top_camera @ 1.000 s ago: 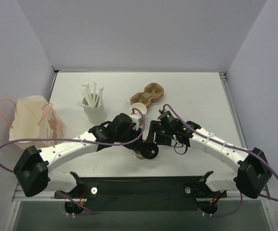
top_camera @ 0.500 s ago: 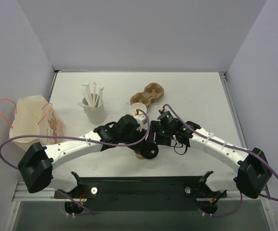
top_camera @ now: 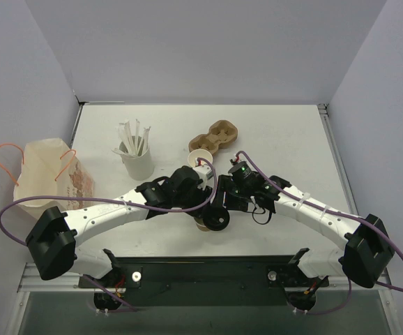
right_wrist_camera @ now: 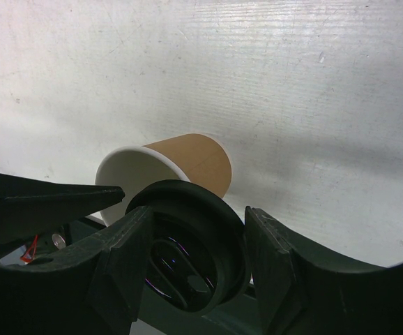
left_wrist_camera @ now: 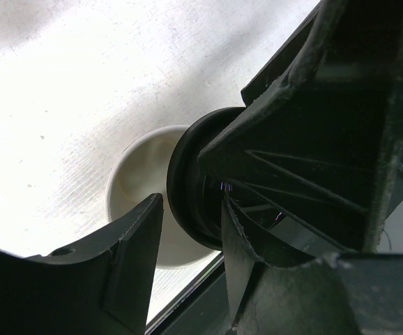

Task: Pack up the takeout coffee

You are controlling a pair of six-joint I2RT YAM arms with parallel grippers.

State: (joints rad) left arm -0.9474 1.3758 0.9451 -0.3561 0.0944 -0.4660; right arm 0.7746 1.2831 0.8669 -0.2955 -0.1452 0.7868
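The tan paper cup (right_wrist_camera: 194, 157), white inside, sits on the white table near its front edge; it also shows in the left wrist view (left_wrist_camera: 142, 174) and, mostly hidden, in the top view (top_camera: 200, 224). My right gripper (right_wrist_camera: 198, 216) is shut on the round black lid (right_wrist_camera: 187, 244) and holds it tilted at the cup's open mouth (top_camera: 215, 220). My left gripper (left_wrist_camera: 192, 206) is open, with one finger (left_wrist_camera: 128, 251) by the cup's rim and the other behind the lid (left_wrist_camera: 187, 188). Its finger (right_wrist_camera: 48, 202) also shows in the right wrist view.
A second tan cup (top_camera: 200, 158) stands before the cardboard cup carrier (top_camera: 219, 134). A white cup of wrapped sticks (top_camera: 137, 157) stands at back left. A paper bag with orange handles (top_camera: 48, 178) lies at the left edge. The black front rail (top_camera: 208, 269) is close.
My left arm has moved only slightly, its gripper still by the cup and lid. The right gripper and the lid have hardly moved.
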